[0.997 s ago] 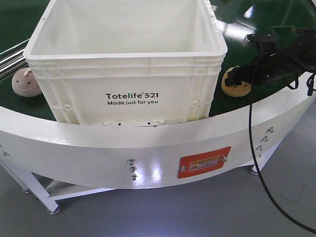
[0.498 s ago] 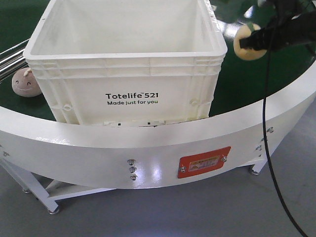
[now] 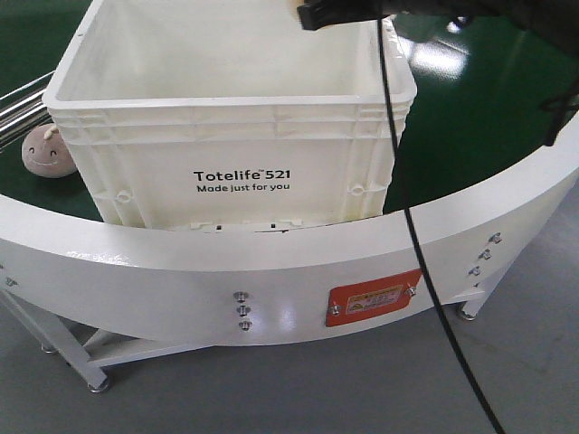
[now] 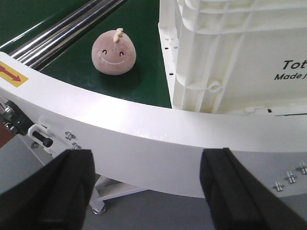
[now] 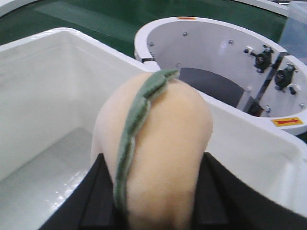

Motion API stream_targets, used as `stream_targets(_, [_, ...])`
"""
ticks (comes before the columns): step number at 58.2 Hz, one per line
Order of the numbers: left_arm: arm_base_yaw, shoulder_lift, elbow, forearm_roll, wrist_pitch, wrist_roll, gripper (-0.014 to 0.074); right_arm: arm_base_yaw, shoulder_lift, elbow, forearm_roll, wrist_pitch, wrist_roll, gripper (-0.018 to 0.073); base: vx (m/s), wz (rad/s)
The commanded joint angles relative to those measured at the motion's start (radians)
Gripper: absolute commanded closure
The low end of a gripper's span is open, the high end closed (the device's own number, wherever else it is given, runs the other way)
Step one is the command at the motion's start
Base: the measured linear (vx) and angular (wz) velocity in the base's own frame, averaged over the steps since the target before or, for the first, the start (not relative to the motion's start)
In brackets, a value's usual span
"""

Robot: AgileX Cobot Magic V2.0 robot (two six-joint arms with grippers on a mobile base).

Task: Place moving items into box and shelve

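Note:
A beige plush toy [image 5: 163, 143] with a green leaf strip is clamped in my right gripper [image 5: 152, 191], held above the open inside of the white Totelife box [image 5: 43, 81]. In the front view the right gripper [image 3: 318, 13] is at the top edge, over the box [image 3: 226, 99]; only a small part of the toy is visible there. A pink smiling plush [image 3: 47, 151] lies on the green belt left of the box, also in the left wrist view [image 4: 114, 51]. My left gripper [image 4: 151, 191] is open and empty, low in front of the white curved rim, apart from the pink plush.
The white curved conveyor rim [image 3: 271, 262] runs in front of the box. Metal rails [image 4: 57, 33] lie behind the pink plush. A black cable [image 3: 407, 226] hangs from the right arm across the rim. A white round housing [image 5: 225, 57] stands beyond the box.
My right gripper lifted the beige plush off the belt at the box's right and carried it up and left, over the box opening. The pink plush and box have not moved.

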Motion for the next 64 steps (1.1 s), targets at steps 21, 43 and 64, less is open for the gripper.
stream_targets(21, [-0.004, 0.009, -0.026, 0.001, -0.071, -0.006, 0.0027, 0.029, -0.009, -0.034, 0.015, -0.075, 0.055, -0.0134, 0.0, 0.0])
stream_targets(43, [-0.004, 0.009, -0.026, 0.001, -0.072, -0.006, 0.0027, 0.029, -0.25, 0.012, -0.242, 0.179, 0.433, -0.002, 0.0, 0.0])
stream_targets(64, [-0.004, 0.146, -0.069, 0.013, 0.006, -0.045, 0.0027, 0.029, -0.621, 0.492, -0.404, 0.152, 0.539, 0.0001, 0.0, 0.0])
